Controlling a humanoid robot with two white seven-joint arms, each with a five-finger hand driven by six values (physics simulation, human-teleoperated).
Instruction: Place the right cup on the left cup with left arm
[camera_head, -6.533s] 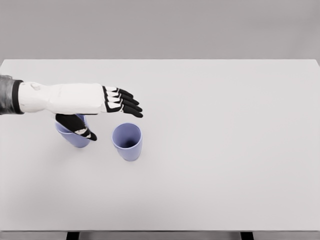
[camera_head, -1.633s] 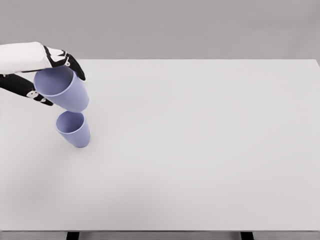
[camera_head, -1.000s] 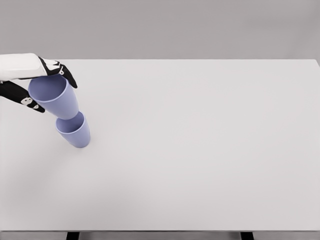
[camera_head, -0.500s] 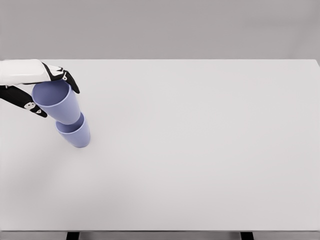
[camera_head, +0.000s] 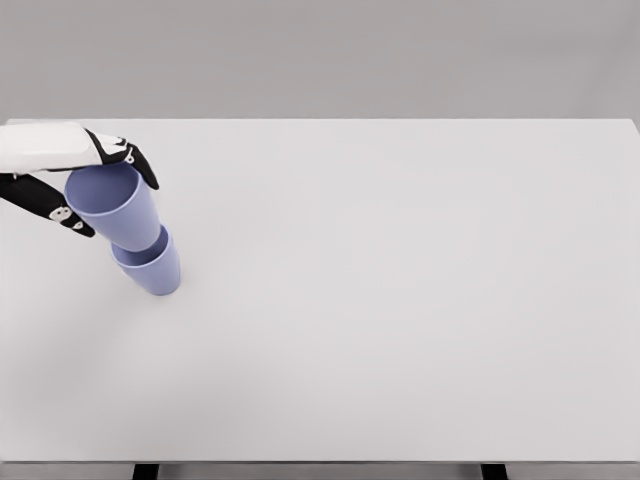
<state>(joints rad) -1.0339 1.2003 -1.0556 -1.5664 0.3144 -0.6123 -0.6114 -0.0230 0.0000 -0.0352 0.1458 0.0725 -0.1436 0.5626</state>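
Two lavender cups show at the left of the head view. One cup (camera_head: 152, 272) stands upright on the white table (camera_head: 400, 280). The other cup (camera_head: 115, 208) is tilted, its base sunk into the standing cup's mouth. My left hand (camera_head: 92, 188) is shut on the upper cup near its rim, black fingers (camera_head: 137, 161) over the far side and the thumb (camera_head: 58, 211) on the near side. The right arm is out of the picture.
The table's far edge (camera_head: 3, 130) runs close behind my left forearm. The front edge lies along the bottom of the picture.
Since 6.5 s ago my left hand took hold of the right cup and lifted it over the left cup. In the last second it lowered it into the left cup's mouth.
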